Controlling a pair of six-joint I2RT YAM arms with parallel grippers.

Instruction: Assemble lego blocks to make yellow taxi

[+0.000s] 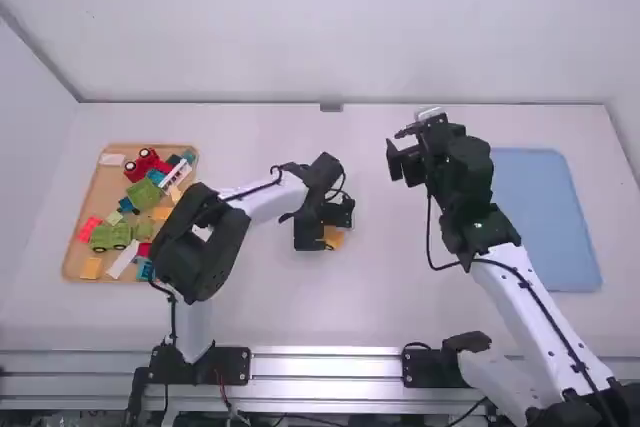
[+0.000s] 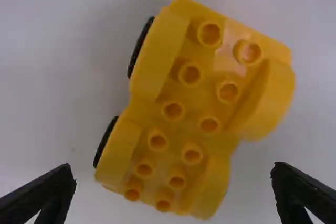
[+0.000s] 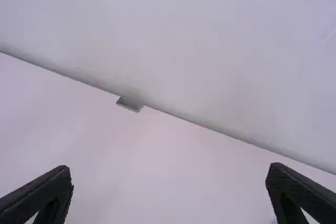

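The left end effector (image 2: 173,167) hung open over the yellow base (image 2: 202,109), which lay studs up on the counter (image 1: 400,287). The right end effector (image 3: 170,169) was open and empty. Placing the base seemed the step in hand; next called for pulling the left arm back from it. Other blocks (image 1: 145,193) sat in the tray (image 1: 100,187).

left hand (image 1: 325,227) low, spread open, right hand (image 1: 397,149) raised, open
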